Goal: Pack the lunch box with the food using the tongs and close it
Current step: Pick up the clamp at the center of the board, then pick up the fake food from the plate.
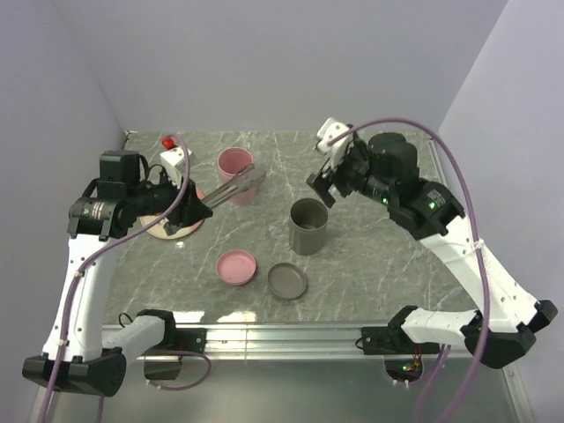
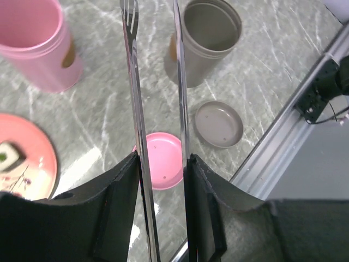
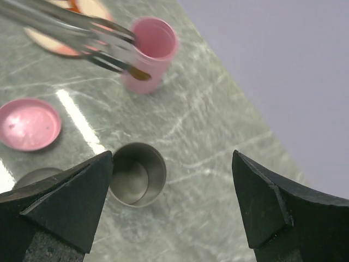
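Note:
My left gripper (image 1: 201, 210) is shut on the tongs (image 1: 231, 191), its fingers pressing both silver arms (image 2: 133, 82). The tong tips reach the rim of the pink lunch box cup (image 1: 236, 174), which stands upright without its lid. A grey lunch box cup (image 1: 308, 226) stands open to its right. The left gripper hangs over a pink plate (image 2: 32, 164) that holds a green-centred roll piece of food (image 2: 8, 155). My right gripper (image 1: 319, 183) hangs open and empty above the table, just behind the grey cup (image 3: 136, 173).
A pink lid (image 1: 236, 267) and a grey lid (image 1: 288, 282) lie flat near the front, ahead of the metal rail (image 1: 282, 335). A small red object (image 1: 167, 141) sits at the back left corner by the wall.

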